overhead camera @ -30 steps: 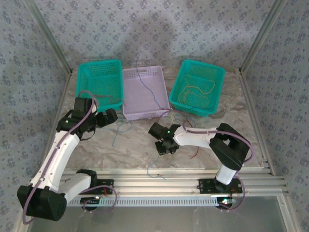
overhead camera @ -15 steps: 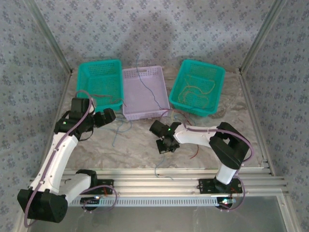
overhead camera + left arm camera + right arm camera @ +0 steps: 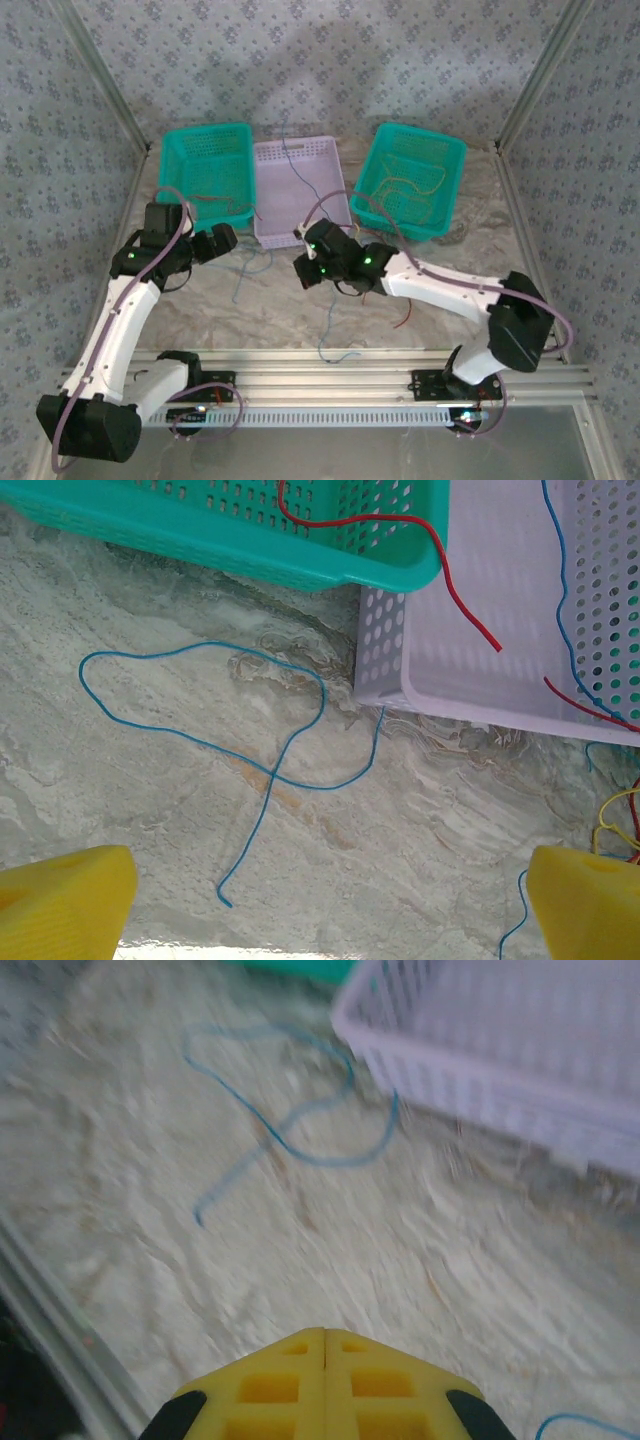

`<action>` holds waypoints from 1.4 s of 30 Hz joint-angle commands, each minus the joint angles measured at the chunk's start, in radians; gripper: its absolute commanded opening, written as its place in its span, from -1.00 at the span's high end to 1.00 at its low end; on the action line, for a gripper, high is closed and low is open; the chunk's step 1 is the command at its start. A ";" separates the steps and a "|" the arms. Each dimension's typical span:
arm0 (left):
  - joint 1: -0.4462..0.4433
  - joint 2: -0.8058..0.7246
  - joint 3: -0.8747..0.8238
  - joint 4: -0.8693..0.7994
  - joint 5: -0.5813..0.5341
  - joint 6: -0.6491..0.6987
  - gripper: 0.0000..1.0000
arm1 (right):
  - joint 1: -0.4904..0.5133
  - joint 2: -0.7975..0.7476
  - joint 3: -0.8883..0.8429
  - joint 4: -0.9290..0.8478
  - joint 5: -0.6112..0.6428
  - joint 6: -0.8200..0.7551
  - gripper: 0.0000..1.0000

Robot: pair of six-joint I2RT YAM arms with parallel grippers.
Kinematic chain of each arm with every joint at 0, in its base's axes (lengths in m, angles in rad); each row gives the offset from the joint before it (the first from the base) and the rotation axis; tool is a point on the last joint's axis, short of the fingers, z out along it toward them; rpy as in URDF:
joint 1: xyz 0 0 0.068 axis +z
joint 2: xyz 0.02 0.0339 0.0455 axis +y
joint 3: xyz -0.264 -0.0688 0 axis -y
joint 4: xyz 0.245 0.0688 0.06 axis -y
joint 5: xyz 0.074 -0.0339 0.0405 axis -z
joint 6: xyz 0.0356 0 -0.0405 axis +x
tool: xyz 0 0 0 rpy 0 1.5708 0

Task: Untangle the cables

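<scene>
Right gripper [image 3: 304, 266] has swung up beside the lilac basket [image 3: 300, 237], closed, seemingly holding nothing; left gripper [image 3: 224, 240] gapes wide.

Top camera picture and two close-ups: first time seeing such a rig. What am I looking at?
A left arm and a right arm, both robots, are bolted at a table's near edge. The wide picture looks down from above; each close-up comes from a wrist camera. Two teal baskets flank a lilac basket. Thin wires lie about: a blue loop on the table, a red wire trailing from the left basket, yellow wires in the right basket. The yellow left fingers are open, empty; the right fingers are shut, whether on a wire I cannot tell.
</scene>
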 commanded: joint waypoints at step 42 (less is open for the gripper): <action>0.005 -0.023 -0.002 -0.017 0.037 0.016 -0.99 | -0.011 0.298 -0.117 -0.160 0.179 0.169 0.58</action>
